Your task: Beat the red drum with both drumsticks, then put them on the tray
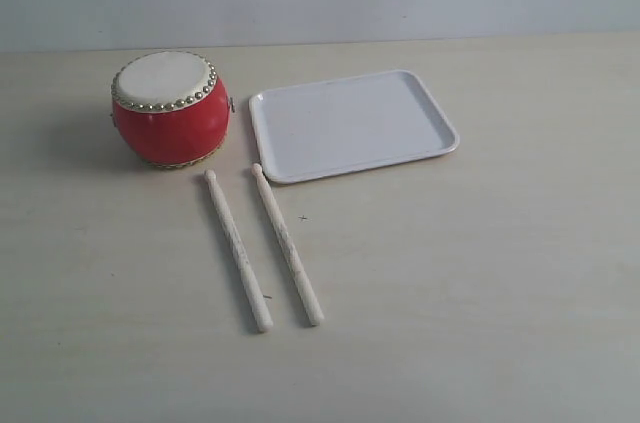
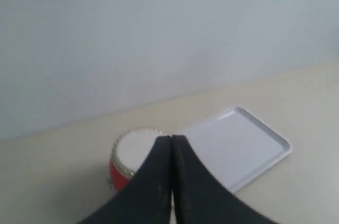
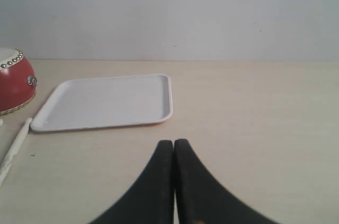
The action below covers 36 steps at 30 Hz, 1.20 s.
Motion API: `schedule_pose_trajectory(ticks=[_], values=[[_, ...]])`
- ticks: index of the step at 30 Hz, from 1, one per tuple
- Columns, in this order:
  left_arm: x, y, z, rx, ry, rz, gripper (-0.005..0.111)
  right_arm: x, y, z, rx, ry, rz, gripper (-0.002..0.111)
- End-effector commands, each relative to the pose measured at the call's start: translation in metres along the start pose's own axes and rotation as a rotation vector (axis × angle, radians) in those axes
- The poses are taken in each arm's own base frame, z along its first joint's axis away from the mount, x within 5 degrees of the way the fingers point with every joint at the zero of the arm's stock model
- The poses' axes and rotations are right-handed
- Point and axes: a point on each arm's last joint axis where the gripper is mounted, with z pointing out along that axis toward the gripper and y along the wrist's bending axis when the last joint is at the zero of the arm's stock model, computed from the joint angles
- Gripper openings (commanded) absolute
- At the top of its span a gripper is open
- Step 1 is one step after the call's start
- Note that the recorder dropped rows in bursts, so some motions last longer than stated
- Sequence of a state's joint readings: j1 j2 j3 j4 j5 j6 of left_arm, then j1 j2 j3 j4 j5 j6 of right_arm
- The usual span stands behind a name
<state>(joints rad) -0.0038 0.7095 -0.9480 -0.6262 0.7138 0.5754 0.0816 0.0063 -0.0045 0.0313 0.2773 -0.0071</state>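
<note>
End effector L (image 2: 170, 137), end effector R (image 3: 174, 142) clenched, empty; red drum (image 1: 170, 113) glossy, cream top, gold studs.

A pale wood-look surface (image 1: 500, 293) is what everything's parked on. In the exterior view, the red drum (image 1: 168, 108) is stood upright at back left, and the tray (image 1: 352, 125) is laid flat just beside it. In front, the left drumstick (image 1: 238, 250) and right drumstick (image 1: 287, 244) are laid nearly parallel, tips pointed toward drum and tray.
</note>
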Motion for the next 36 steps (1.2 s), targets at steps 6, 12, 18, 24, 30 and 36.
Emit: schedule_pose_trajectory(ticks=[6,12,18,24,30,36], values=[[-0.038,-0.020,-0.039,0.066,-0.041,0.049,0.000,0.000,0.000,0.000,0.008,-0.012,0.000,0.000],[-0.032,-0.023,-0.040,0.097,0.040,-0.052,0.000,0.000,0.000,0.000,0.008,-0.012,0.000,0.000],[-0.029,-0.023,-0.041,0.100,0.078,-0.056,0.000,0.000,0.000,0.000,0.008,-0.012,0.000,0.000],[-0.036,-0.014,-0.039,0.001,0.000,-0.012,0.000,0.000,-0.001,0.000,0.009,-0.012,0.004,0.000],[-0.060,-0.001,-0.044,-0.162,-0.258,0.106,0.000,0.000,-0.001,0.000,0.009,-0.012,0.004,0.000],[-0.066,0.003,-0.043,-0.296,-0.246,0.805,0.000,0.000,-0.001,0.000,0.009,-0.012,0.004,0.000]])
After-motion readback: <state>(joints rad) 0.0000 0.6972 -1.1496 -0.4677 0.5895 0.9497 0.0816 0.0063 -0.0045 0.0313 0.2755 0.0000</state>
